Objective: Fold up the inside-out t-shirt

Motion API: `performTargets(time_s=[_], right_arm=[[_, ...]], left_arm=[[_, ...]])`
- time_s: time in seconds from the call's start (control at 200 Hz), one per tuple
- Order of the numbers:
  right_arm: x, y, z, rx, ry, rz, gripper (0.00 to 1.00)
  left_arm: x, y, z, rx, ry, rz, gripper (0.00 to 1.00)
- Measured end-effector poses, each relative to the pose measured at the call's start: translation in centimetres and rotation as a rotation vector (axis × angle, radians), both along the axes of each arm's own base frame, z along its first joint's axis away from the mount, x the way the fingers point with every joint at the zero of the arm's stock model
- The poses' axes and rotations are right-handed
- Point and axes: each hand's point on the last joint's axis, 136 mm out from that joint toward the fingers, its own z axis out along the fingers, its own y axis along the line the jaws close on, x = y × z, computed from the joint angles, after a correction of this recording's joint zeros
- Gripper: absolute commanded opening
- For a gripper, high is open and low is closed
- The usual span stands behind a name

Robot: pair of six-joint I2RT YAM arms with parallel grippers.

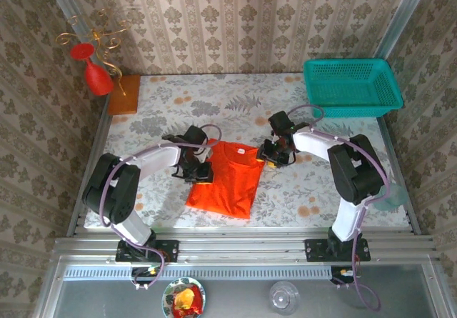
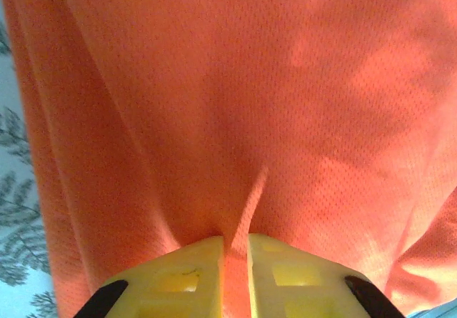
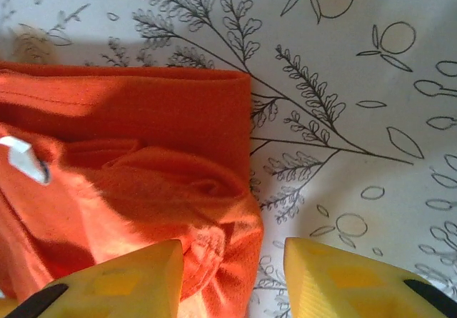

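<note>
Table (image 1: pixel 321 182): floral-patterned top.
T-shirt (image 1: pixel 227 182): orange, lying as a narrow rectangle mid-table, between the two grippers.
Basket (image 1: pixel 350 86): teal, far right corner.
Left gripper (image 2: pixel 235 243): clamped on a ridge of shirt cloth at the shirt's left edge.
Right gripper (image 3: pixel 232 250): fingers apart, over the shirt's far right corner.
Label (image 3: pixel 25 159): small, white, on the shirt's far end.

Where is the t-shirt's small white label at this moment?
In the right wrist view, the white label lies at the left edge on the orange t-shirt, left of the open right end effector.
</note>
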Motion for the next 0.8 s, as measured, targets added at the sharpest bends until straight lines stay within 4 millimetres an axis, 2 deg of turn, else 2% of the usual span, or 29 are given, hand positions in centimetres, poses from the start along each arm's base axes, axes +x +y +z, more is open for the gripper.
performTargets(time_s=[0.225,0.48,0.8], right_arm=[[0.7,0.4,0.1,0.014,-0.022,-0.002,0.36],[1.8,1.0,1.3,0.03,-0.057,0.0,0.0],[2.1,2.6,2.9,0.083,-0.1,0.035,0.0]], left_arm=[[-1.5,-1.1,-0.1,-0.001,0.011,-0.021,0.17],[-2.3,-1.3,-0.5,-0.001,0.019,-0.011,0.17],[-2.3,-1.3,-0.7,-0.001,0.022,-0.002,0.16]])
